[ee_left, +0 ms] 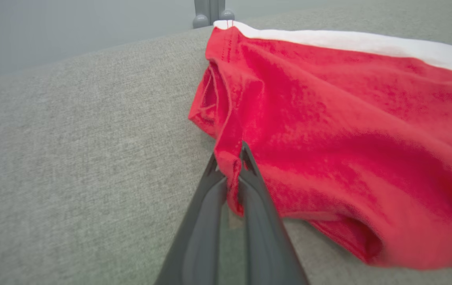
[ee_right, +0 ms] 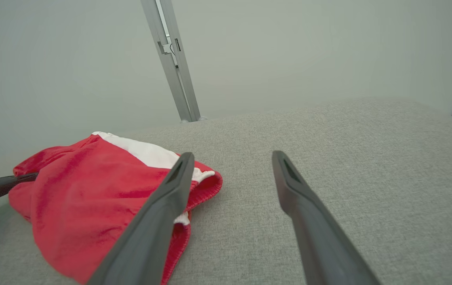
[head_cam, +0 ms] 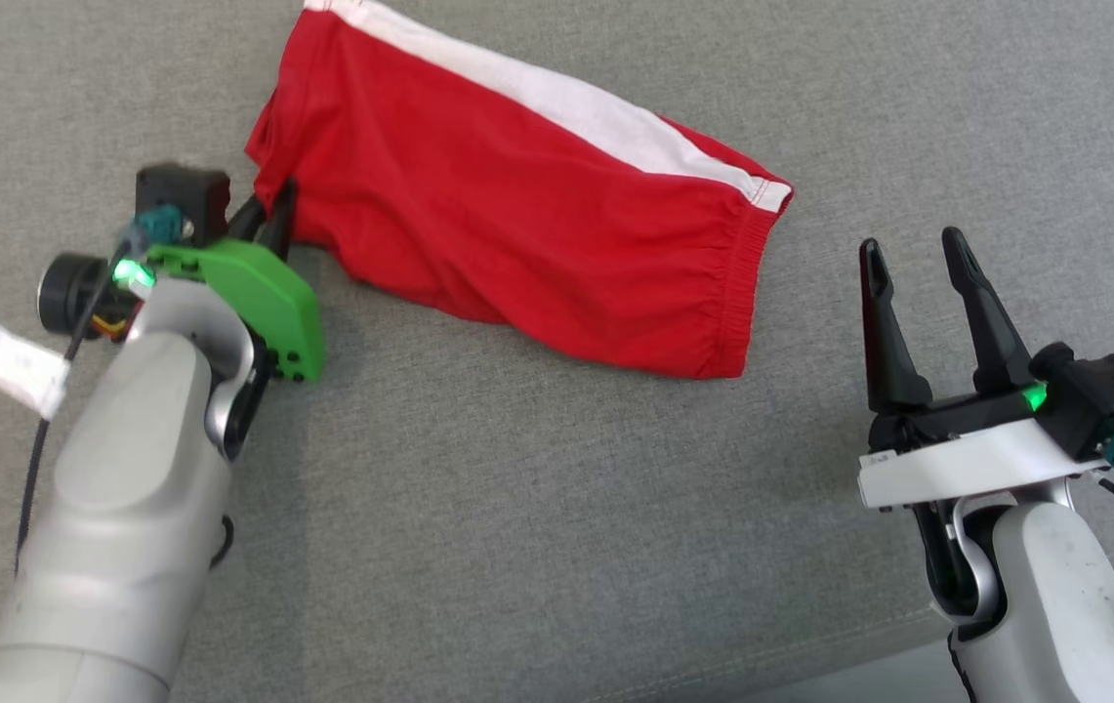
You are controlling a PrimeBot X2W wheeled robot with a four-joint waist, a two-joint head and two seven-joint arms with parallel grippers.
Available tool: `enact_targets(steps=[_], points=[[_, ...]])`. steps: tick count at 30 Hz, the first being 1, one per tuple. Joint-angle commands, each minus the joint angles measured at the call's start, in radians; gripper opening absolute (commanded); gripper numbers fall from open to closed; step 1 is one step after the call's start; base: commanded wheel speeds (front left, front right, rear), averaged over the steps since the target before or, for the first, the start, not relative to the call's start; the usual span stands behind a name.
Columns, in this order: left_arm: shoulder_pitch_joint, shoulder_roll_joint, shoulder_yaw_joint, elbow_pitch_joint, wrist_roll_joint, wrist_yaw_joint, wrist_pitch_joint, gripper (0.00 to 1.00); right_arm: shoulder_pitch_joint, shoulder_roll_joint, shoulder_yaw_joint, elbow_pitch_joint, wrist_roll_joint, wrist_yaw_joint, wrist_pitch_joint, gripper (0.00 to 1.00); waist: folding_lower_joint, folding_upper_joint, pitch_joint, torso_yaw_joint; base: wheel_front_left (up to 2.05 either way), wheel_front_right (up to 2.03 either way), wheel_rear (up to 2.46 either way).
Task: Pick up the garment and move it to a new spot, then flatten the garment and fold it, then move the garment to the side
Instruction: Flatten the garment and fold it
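At the left of the head view, the left fingers (head_cam: 270, 223) are pinched shut on a thin fold of the red garment's (head_cam: 517, 215) edge. The garment lies rumpled across the upper middle of the grey bench (head_cam: 517, 508). At lower right, the right fingers (head_cam: 884, 322) stand wide apart, holding nothing. So slight a pinch could slip free on lifting, or raise one layer while the rest drags.
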State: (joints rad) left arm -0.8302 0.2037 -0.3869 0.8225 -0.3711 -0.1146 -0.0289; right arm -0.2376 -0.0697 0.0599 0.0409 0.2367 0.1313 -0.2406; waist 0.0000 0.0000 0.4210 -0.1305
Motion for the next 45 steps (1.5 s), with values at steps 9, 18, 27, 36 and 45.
enact_targets(steps=[9,18,27,36,45], points=[[0.321,0.002,0.022,-0.220,-0.043,0.098,-0.064,0.00,0.085,0.000,-0.030,0.005,-0.009,-0.001,0.014,1.00,0.0000,0.0000,-0.103,0.049,0.00,0.00,0.00],[0.612,0.026,0.023,-0.520,-0.074,0.209,0.034,0.00,0.139,-0.007,-0.034,-0.015,-0.011,-0.001,0.051,1.00,0.0000,0.0000,-0.164,0.064,0.00,0.00,0.00],[0.696,0.025,0.050,-0.644,-0.051,0.285,-0.040,1.00,0.153,-0.015,-0.044,-0.043,-0.013,-0.001,0.089,1.00,0.0000,0.0000,-0.196,0.070,0.00,0.00,0.00],[0.660,0.082,0.125,-0.736,-0.007,0.320,-0.193,1.00,0.163,-0.023,-0.061,-0.103,-0.031,-0.001,0.156,1.00,0.0000,0.0000,-0.229,0.103,0.00,0.00,0.00],[0.705,0.111,0.138,-0.771,-0.019,0.322,-0.186,1.00,0.184,-0.025,-0.074,-0.151,-0.040,-0.001,0.204,1.00,0.0000,0.0000,-0.246,0.114,0.00,0.00,0.00]])
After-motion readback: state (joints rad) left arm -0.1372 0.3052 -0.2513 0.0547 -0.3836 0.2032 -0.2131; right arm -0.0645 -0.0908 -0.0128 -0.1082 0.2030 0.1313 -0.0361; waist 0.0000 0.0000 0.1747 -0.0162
